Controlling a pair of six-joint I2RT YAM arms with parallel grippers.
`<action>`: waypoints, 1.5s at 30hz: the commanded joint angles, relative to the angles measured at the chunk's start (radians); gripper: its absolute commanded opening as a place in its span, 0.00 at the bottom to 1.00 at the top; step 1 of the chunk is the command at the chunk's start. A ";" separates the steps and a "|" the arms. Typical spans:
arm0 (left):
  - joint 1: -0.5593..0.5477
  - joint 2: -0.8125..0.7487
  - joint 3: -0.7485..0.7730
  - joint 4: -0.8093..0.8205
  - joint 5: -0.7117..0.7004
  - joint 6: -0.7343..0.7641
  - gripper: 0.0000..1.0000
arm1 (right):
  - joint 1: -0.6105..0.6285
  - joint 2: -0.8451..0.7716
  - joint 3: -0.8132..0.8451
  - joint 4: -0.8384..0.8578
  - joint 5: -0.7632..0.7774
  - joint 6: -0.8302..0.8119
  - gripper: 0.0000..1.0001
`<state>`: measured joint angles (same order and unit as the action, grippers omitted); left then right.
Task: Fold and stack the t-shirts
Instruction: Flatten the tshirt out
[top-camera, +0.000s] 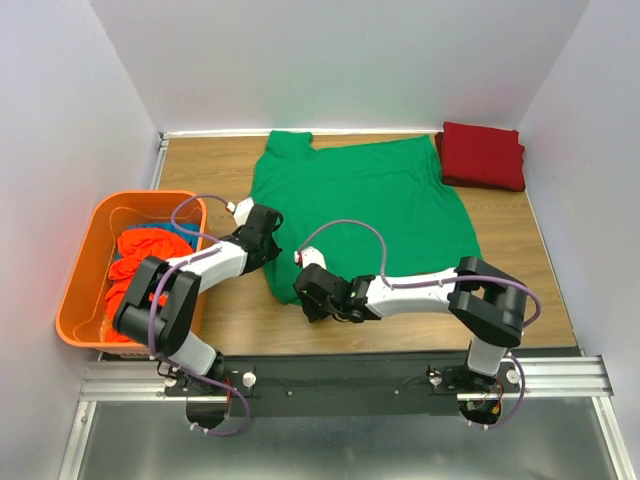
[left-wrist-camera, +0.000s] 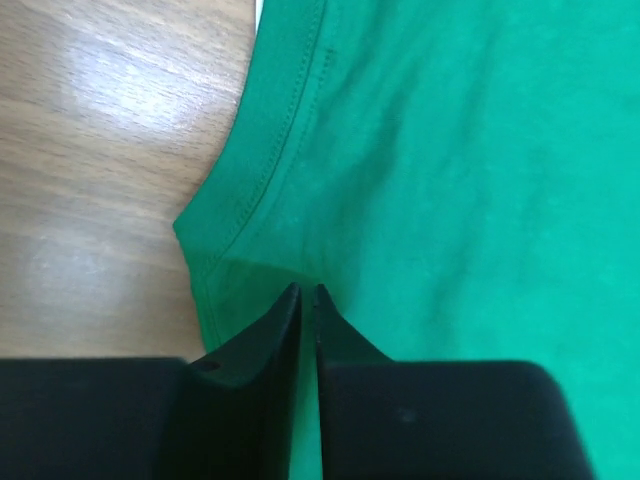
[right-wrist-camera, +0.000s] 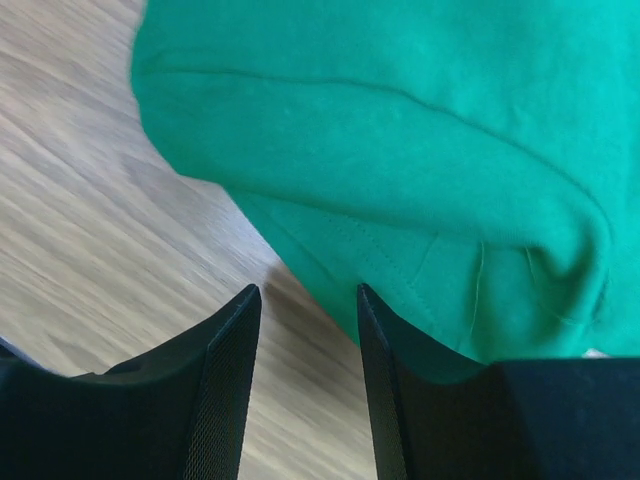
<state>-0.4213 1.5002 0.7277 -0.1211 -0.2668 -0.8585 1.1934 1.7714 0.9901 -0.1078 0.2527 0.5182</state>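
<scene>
A bright green t-shirt lies spread flat in the middle of the wooden table. My left gripper is at the shirt's left edge. In the left wrist view it is shut on nothing, just over the green t-shirt inside the stitched hem, and the cloth lies smooth under the tips. My right gripper sits at the shirt's near-left corner. It is open with bare wood between the jaws, and the green hem touches its right finger. A dark red t-shirt lies folded at the back right.
An orange plastic bin stands at the left edge of the table and holds a crumpled orange-red shirt and a blue one. Bare wood shows right of the green shirt. White walls close in the table on three sides.
</scene>
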 joint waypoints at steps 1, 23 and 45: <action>-0.007 0.074 0.042 0.000 -0.045 0.007 0.14 | 0.012 0.039 0.007 0.056 -0.015 0.013 0.50; 0.088 0.084 0.105 -0.019 -0.035 0.090 0.10 | 0.012 -0.346 -0.251 0.017 -0.012 0.006 0.07; 0.088 0.054 0.085 0.018 0.017 0.098 0.09 | 0.012 0.054 0.045 0.063 0.079 -0.018 0.53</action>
<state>-0.3340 1.5799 0.8135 -0.1280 -0.2596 -0.7723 1.1969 1.7988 1.0237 -0.0635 0.2848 0.4957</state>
